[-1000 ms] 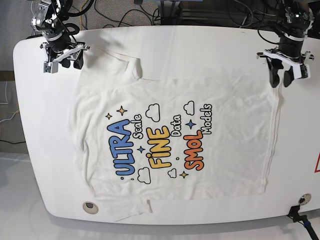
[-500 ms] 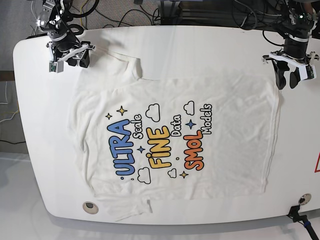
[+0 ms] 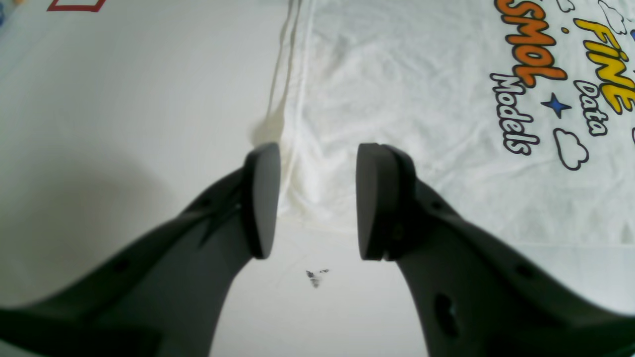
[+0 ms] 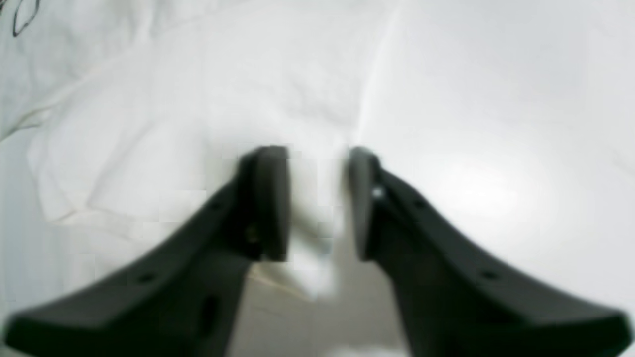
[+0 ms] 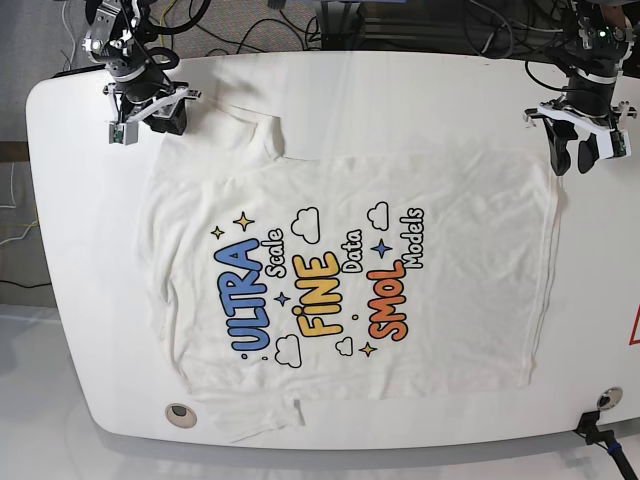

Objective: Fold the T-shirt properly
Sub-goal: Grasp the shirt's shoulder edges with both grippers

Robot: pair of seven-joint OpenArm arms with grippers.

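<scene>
A white bench [image 5: 90, 300] with rounded corners fills the base view, with dark cables trailing beyond its far edge. The T-shirt [image 5: 400, 330] lies spread flat across the middle of the bench, print side up, its blue "ULTRA", yellow "FINE" and orange "SMOL" lettering running diagonally among small clouds and stars. One sleeve points toward the far edge, near the folded collar area; the other reaches the near edge, just beside a small round fitting [image 5: 179, 412] set into the bench.

2 arms stand at the far corners of the shirt. The left claw [image 5: 572, 158] hangs at the base view's right, over the shirt's corner; in the left wrist view its 2 dark fingers [image 3: 260, 198] stand well apart, straddling the hemmed corner of the cloth and holding nothing, with a small dark smudge [image 3: 315, 276] on the bare bench between them. The right claw [image 5: 160, 122] sits at the base view's left, at the shirt's other far corner. Its wrist view is blurred, but the fingers [image 4: 270, 203] show a clear gap with white cloth lying between and beneath them; whether they touch the cloth cannot be told.

A red-edged mark [image 5: 634, 328] shows at the bench's right edge.
</scene>
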